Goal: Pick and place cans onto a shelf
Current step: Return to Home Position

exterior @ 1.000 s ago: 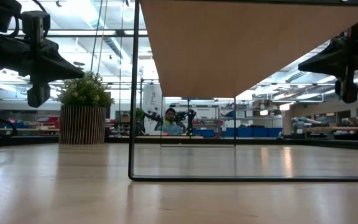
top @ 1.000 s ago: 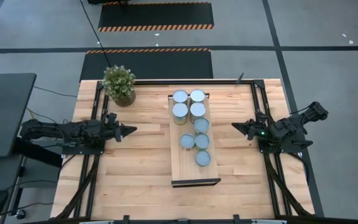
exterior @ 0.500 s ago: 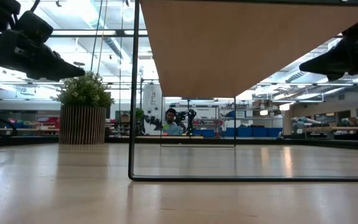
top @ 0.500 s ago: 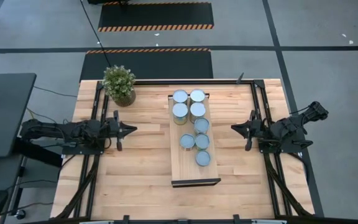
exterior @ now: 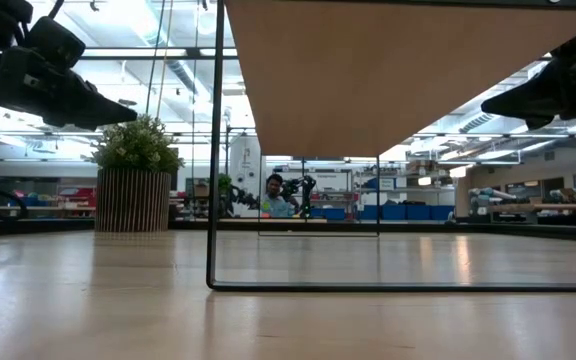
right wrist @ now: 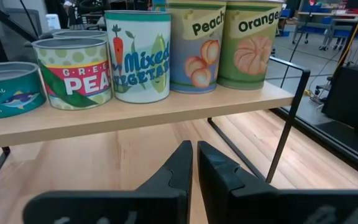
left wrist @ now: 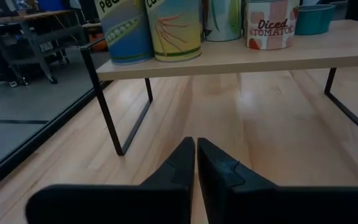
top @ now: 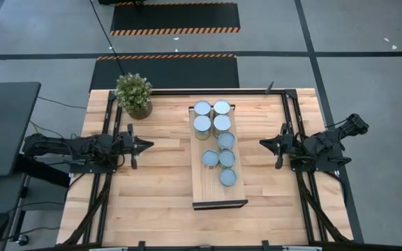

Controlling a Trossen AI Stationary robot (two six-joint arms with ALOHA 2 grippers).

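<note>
Eight cans point(top: 221, 124) stand on the shelf point(top: 204, 189). My left gripper point(top: 147, 145) and right gripper point(top: 264, 143) flank it, both closed tight, empty. Rigid, slick, fairly heavy, I judge: clasp them mid-side.

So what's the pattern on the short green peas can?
Green peas can: green dots on pale, red band with white lettering; clearest in right wrist view.

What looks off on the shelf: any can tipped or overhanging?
Nothing stands out. All eight cans stand upright on the shelf, none overhanging. The left gripper and right gripper are shut, well clear.
</note>
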